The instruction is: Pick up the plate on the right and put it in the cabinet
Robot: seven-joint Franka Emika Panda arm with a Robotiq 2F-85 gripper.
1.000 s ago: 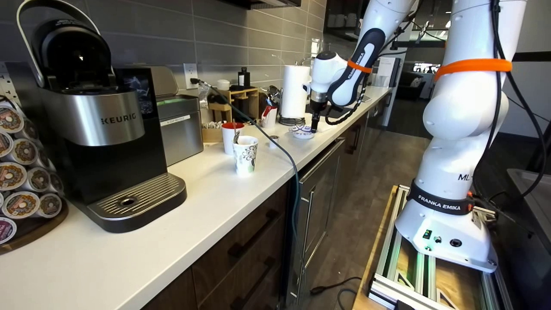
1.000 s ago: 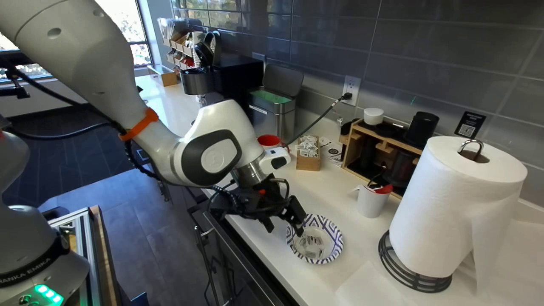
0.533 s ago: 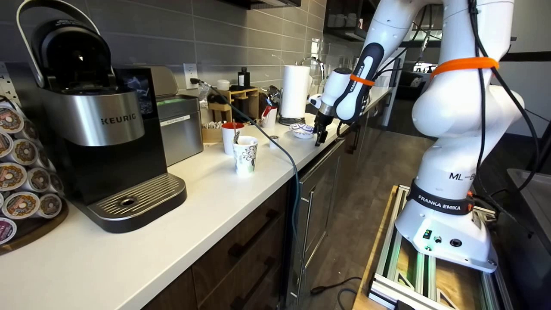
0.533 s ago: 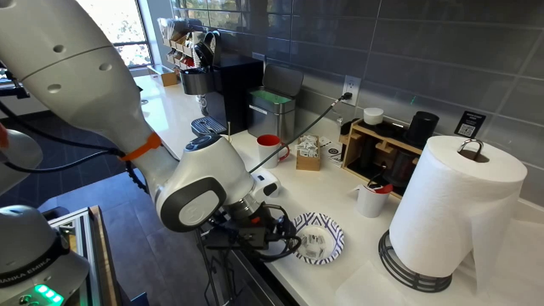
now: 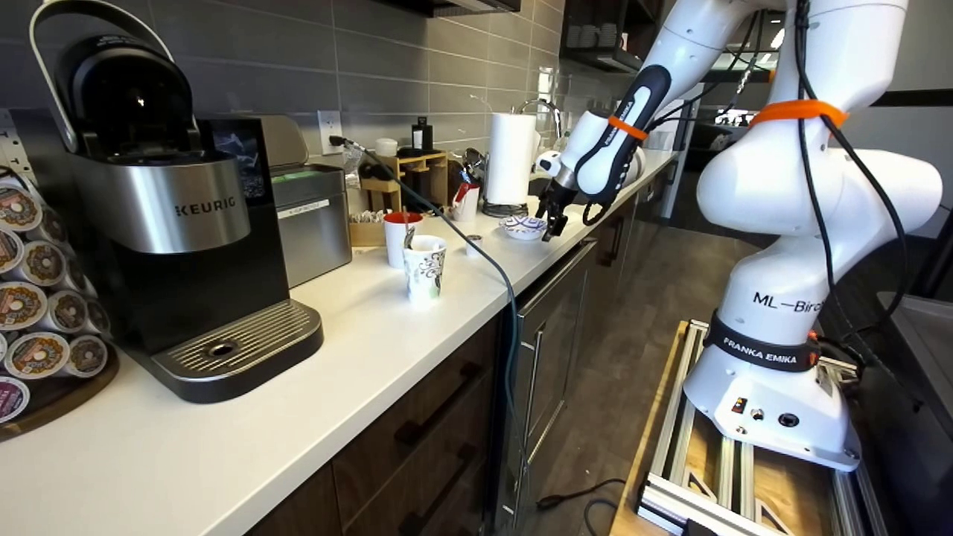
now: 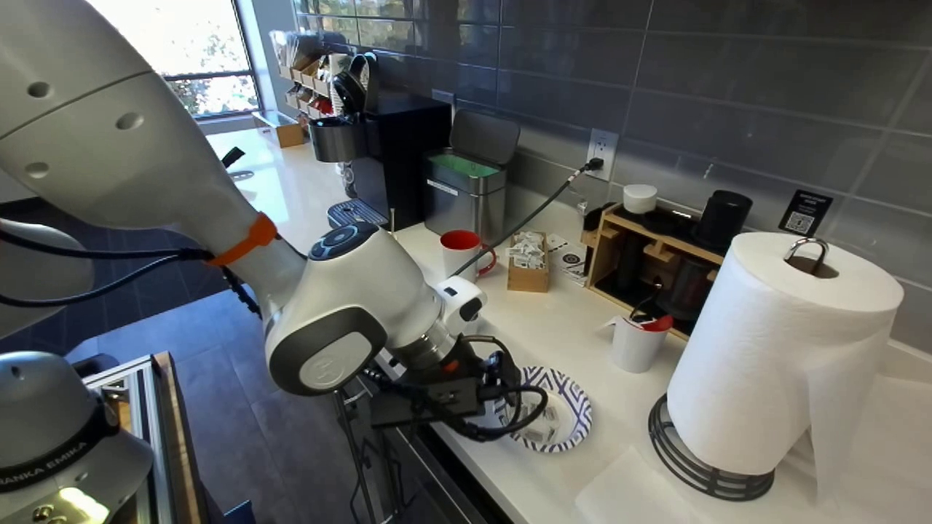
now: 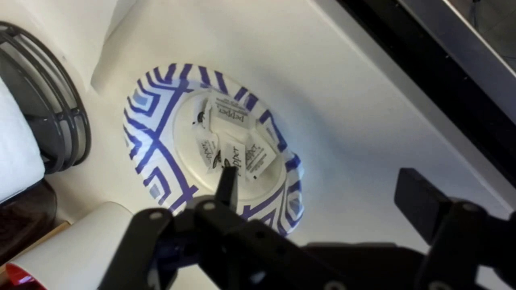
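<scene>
A white paper plate with a blue line pattern and raised rim holds several pepper packets. It lies flat on the counter in both exterior views. My gripper is open at its rim, also seen in an exterior view. One of its fingers overlaps the plate; the other stands outside over the counter. Whether anything touches, I cannot tell. Dark wall-hung cabinet parts show at the top of an exterior view: a cut-off underside and a farther cabinet with white dishes inside.
A paper towel roll on a wire stand and a white utensil cup stand beside the plate. A red-lined mug, a patterned paper cup and a power cable lie along the counter. Its front edge is near the gripper.
The gripper has tilted and shifted toward the plate's near side, dipped lower, then moved slightly back up toward the rim. The plate has stayed nearly in place.
</scene>
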